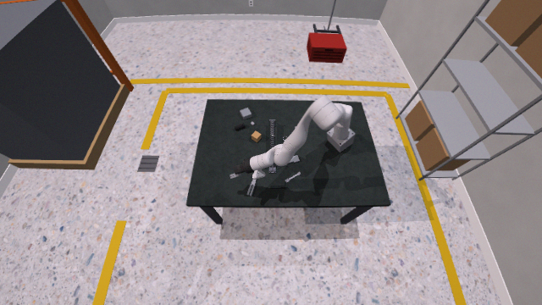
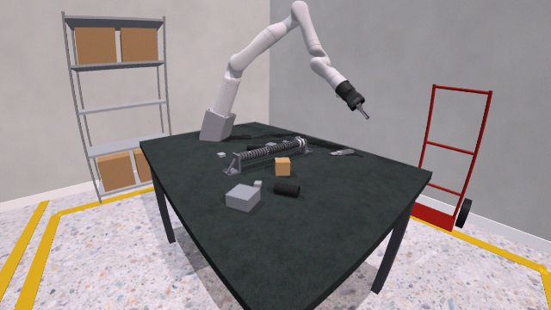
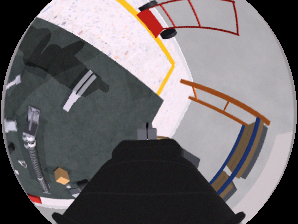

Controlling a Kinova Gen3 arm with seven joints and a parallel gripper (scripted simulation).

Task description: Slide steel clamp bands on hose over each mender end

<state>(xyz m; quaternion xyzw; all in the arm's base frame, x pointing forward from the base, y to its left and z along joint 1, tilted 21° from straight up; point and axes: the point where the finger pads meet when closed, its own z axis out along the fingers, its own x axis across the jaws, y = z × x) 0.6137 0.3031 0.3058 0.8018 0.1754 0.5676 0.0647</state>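
Note:
A dark ribbed hose [image 1: 273, 132] [image 2: 268, 150] [image 3: 36, 164] lies level in a holder with a grey upright bracket at each end. Bright steel bands [image 2: 300, 142] [image 3: 29, 142] show close together near its far bracket in the exterior view; their exact places and squareness are too small to tell. The mender is hidden inside the hose. My gripper [image 1: 233, 175] [image 2: 368, 117] [image 3: 147, 128] is shut with nothing between its fingers. It hangs high above the table, off to the side of the hose, touching nothing.
An orange cube [image 1: 256, 136] [image 2: 282, 167] [image 3: 62, 176], a black cylinder [image 1: 240, 126] [image 2: 287, 189] and a grey block [image 1: 246, 113] [image 2: 243, 198] stand beside the hose. A two-legged grey tool [image 1: 249, 190] [image 2: 343, 152] [image 3: 80, 91] lies beyond the bracket. A light bar-shaped tool [image 1: 292, 176] lies nearer the arm's base.

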